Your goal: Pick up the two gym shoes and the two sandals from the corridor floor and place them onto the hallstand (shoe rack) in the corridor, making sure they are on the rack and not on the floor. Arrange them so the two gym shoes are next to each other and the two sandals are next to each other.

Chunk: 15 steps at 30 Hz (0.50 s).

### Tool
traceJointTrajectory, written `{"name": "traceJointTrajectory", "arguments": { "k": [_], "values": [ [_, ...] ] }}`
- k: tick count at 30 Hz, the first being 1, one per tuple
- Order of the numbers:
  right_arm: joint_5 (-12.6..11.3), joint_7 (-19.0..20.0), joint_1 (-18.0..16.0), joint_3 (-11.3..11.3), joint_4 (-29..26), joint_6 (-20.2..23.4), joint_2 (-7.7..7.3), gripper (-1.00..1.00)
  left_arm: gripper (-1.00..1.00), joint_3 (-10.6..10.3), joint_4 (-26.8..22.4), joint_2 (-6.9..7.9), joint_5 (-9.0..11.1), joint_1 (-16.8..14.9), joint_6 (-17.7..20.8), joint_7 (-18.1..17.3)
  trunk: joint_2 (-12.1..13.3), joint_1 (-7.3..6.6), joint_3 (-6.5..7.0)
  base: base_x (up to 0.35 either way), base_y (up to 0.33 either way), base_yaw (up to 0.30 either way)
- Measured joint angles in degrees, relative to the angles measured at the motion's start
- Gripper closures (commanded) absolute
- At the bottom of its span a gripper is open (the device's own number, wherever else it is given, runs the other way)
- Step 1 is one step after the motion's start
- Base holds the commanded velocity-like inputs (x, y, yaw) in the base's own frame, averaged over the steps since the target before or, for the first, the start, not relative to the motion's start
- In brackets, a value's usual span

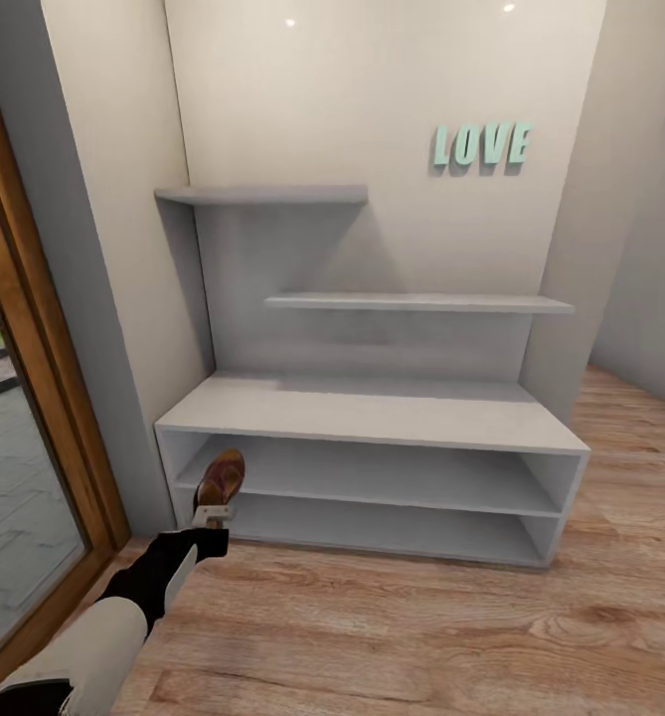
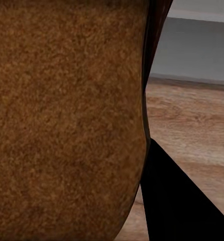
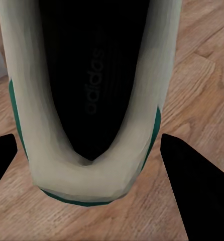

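The pale grey hallstand (image 1: 372, 413) stands against the wall straight ahead, its bench top and both open shelf levels bare. My left gripper (image 1: 212, 516) is shut on a brown sandal (image 1: 221, 479), held upright in front of the left end of the upper open level. Up close the sandal (image 2: 67, 115) has a black finger (image 2: 180, 201) beside it. A white and green gym shoe (image 3: 92, 170), dark inside, sits between the two fingers of my right gripper (image 3: 89, 150), which is shut on its sides above the corridor floor (image 3: 202, 75).
A glass door in a wooden frame (image 1: 44, 418) runs along the left, close to the rack's end. Two stepped wall shelves (image 1: 421, 302) hang above the bench, with teal LOVE letters (image 1: 481, 145) on the wall. Wood floor (image 1: 392, 636) stretches in front and to the right.
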Motion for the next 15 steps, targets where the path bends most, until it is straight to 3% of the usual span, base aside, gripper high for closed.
{"name": "traceJointTrajectory", "arguments": {
  "k": [6, 15],
  "values": [
    [0.15, 0.01, 0.01, 0.15, -0.14, 0.01, 0.18, 1.00, 1.00, -0.01, 0.02, 0.05, -0.38, -0.27, 0.42, 0.00, 0.00, 0.00, 0.01, 0.000, 0.000, -0.060],
    [0.15, 0.00, 0.03, 0.17, -0.18, 0.01, 0.32, 1.00, 1.00, -0.35, -0.03, 0.61, -0.52, 0.33, 0.40, -0.08, 0.00, 0.00, 0.04, 0.000, 0.000, -0.259]
  ]
}}
